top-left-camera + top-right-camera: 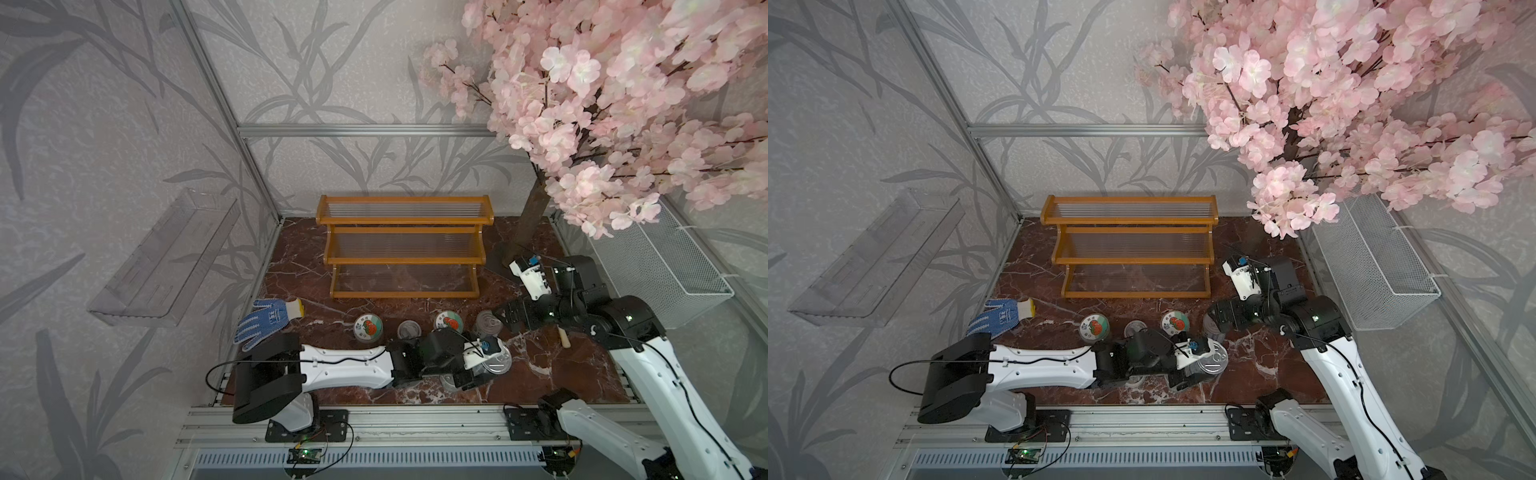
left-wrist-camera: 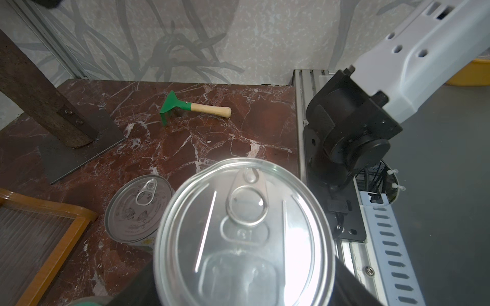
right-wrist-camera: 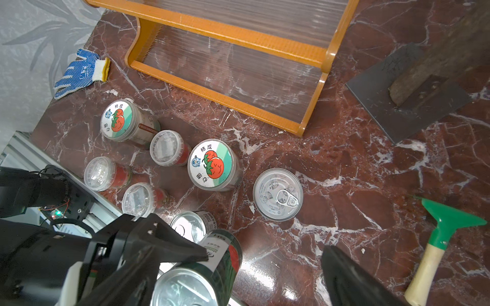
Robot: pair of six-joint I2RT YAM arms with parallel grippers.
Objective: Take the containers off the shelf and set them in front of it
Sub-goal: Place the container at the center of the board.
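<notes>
Presently a silver tin (image 2: 244,233) is clamped at lower centre by the left gripper (image 1: 484,368); the right gripper (image 1: 508,319) is spread wide, empty.

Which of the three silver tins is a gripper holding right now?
The green-and-red-labelled tin, tilted in the left gripper. The lone tin and the half-hidden tin stand ungripped on the marble table.

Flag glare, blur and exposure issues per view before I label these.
Left wrist: held tin is soft, and glare blows out its lid along one edge; rake is sharp. Right wrist: standing tin is crisp, while the held tin in the foreground is blurred. Both top views: blossoms are overbright and soft; shelf is evenly lit.
</notes>
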